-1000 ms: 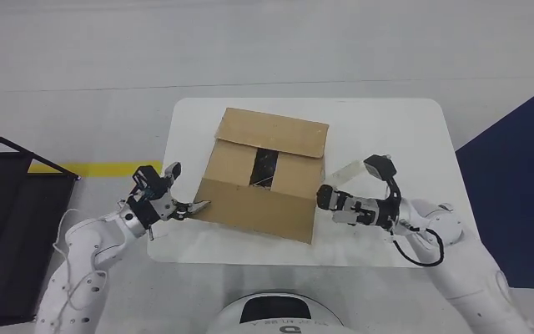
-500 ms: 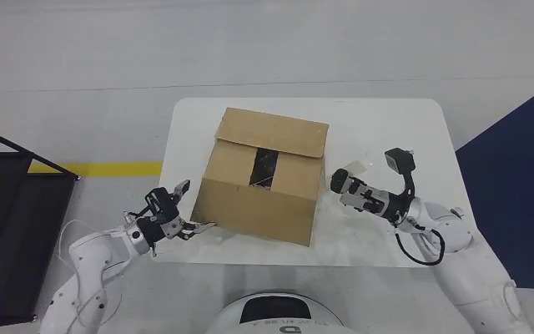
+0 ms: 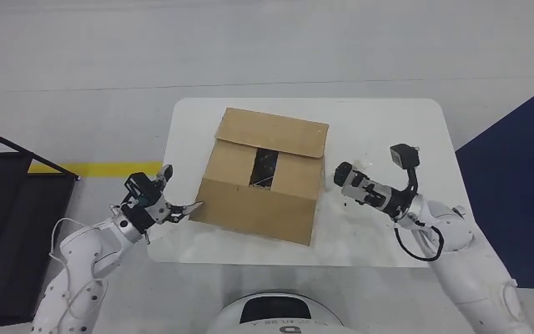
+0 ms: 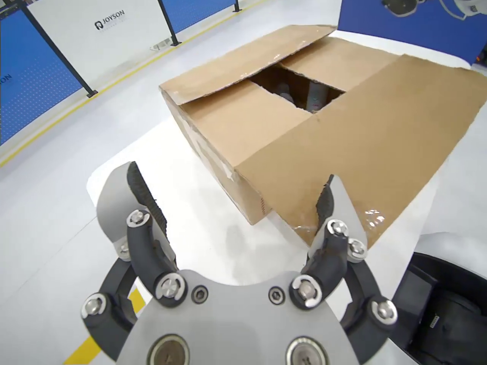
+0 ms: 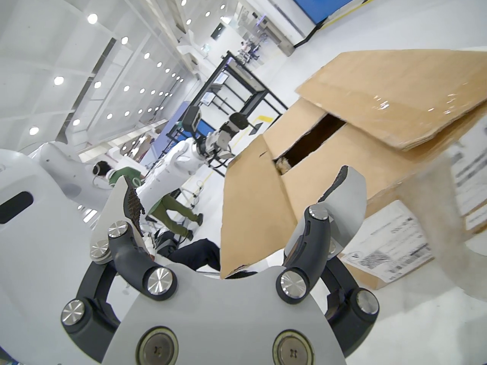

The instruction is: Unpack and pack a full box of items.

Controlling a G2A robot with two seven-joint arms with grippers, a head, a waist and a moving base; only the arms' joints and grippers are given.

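Top view: my left jaws and right jaws, both apart and empty, flank the half-shut box [image 3: 288,179]. Opening step, I judge; next I pinch the lower flap [image 3: 250,215].

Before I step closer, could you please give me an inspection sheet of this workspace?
Surface: white table, bears one box.
Job's things: cardboard box, flaps partly open; items visible through the gap.
Clutter: blurred pale strip beside the box's labelled side; cannot tell what.
Grippers: left gripper open at the box's near left corner; right gripper open beside its labelled side.
Cables: black cable looped on the right arm.
Surroundings: blue barriers, yellow floor line.
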